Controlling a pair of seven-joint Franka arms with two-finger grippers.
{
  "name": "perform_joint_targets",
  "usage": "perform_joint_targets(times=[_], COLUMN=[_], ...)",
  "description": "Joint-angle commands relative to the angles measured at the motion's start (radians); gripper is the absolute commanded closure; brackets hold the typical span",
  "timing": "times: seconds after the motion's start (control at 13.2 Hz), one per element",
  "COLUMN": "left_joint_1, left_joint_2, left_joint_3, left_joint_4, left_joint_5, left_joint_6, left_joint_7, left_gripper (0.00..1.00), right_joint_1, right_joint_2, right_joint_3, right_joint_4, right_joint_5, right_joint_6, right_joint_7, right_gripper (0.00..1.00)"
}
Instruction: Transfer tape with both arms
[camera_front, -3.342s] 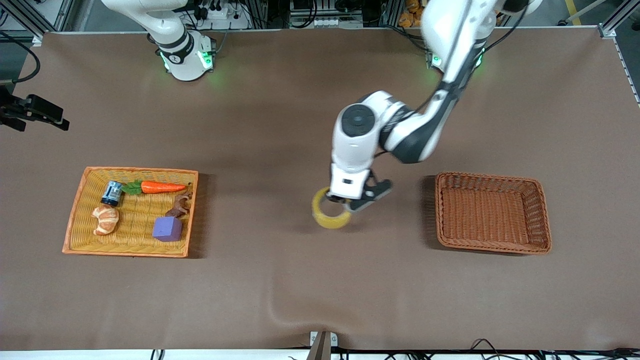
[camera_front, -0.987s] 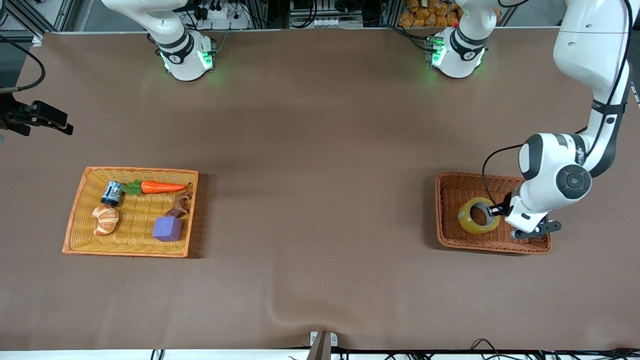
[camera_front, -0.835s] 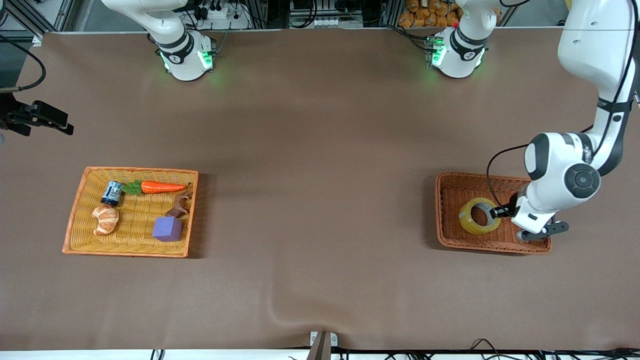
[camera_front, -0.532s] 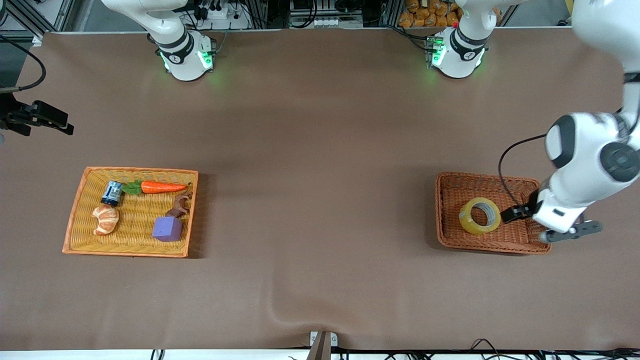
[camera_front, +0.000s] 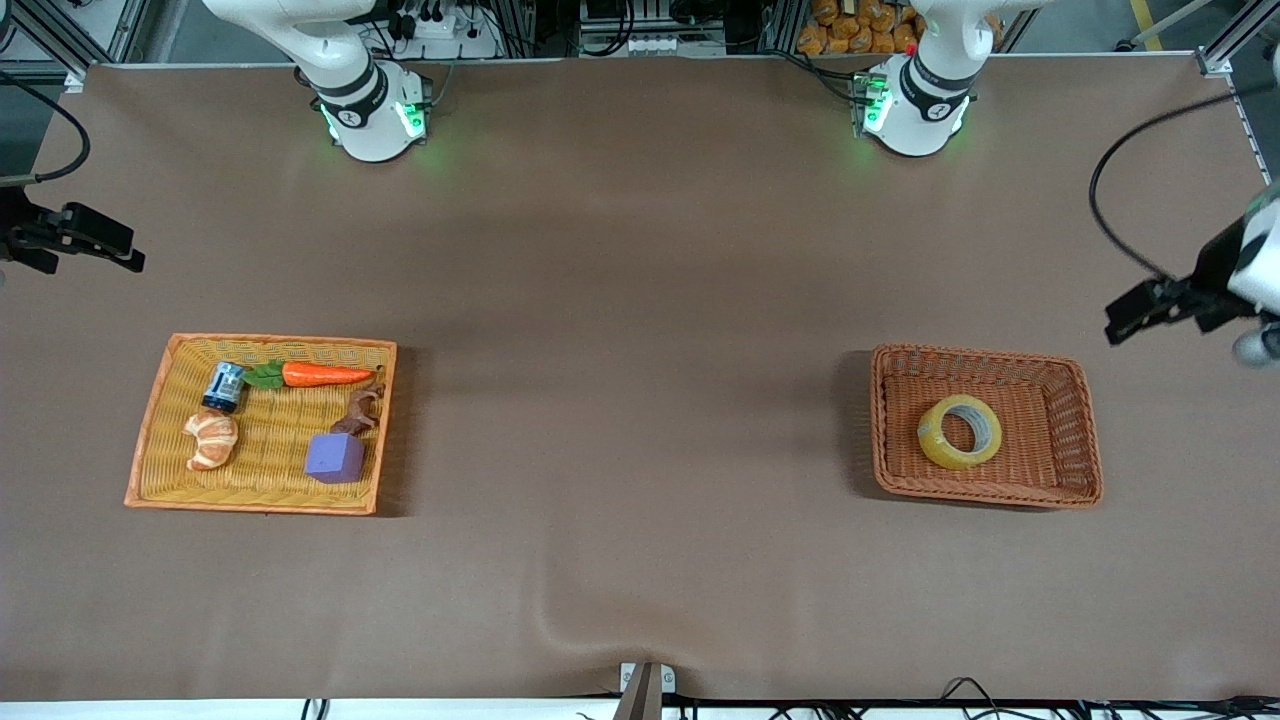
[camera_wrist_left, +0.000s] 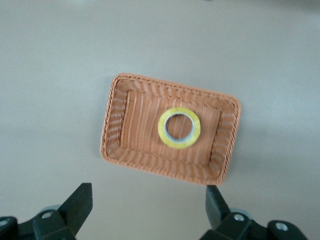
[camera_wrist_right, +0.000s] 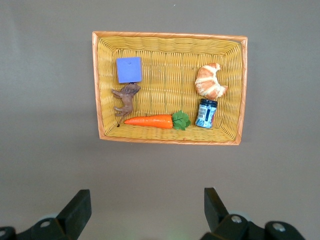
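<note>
The tape (camera_front: 960, 432), a yellowish ring with a grey core, lies flat in the brown wicker basket (camera_front: 1085, 440) at the left arm's end of the table. It also shows in the left wrist view (camera_wrist_left: 179, 128), inside the basket (camera_wrist_left: 116, 125). My left gripper (camera_front: 1195, 325) is open and empty, raised over bare table beside the basket; its fingers (camera_wrist_left: 80, 200) stand wide apart. My right gripper (camera_wrist_right: 147, 200) is open and empty, waiting high over bare table beside the yellow tray (camera_wrist_right: 170, 36).
The yellow wicker tray (camera_front: 150, 420) at the right arm's end holds a purple cube (camera_front: 335, 457), a carrot (camera_front: 325, 375), a croissant (camera_front: 212, 440), a small can (camera_front: 224, 386) and a brown figure (camera_front: 360, 410). Bare brown table lies between tray and basket.
The left gripper carried the tape from mid-table into the brown basket, let it go, then rose and drew away toward the table's end. The tape stays in the basket.
</note>
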Motion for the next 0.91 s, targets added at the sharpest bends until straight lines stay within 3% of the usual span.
perform_joint_targets(times=[0.0,0.68,0.84], left_joint_1=[0.014,-0.064,-0.14], left_joint_2=[-0.035,-0.058,-0.052], left_joint_3=[-0.008,0.013,0.088], left_joint_4=[0.003,0.007,0.012], left_joint_5=[-0.049,-0.049,-0.038], left_joint_6=[-0.052,-0.122,-0.132], left_joint_7=[0.052,0.09,0.061], left_gripper=[0.0,0.0,0.0], right_joint_1=[-0.006,-0.006,-0.009], right_joint_2=[0.009,0.029,0.029], right_joint_3=[0.008,0.008,0.01], right_joint_4=[0.024,0.047,0.046], right_joint_5=[-0.028,-0.041,-0.038], right_joint_6=[-0.003,-0.012,-0.012], right_joint_7=[0.0,0.013,0.013], right_gripper=[0.0,0.0,0.0])
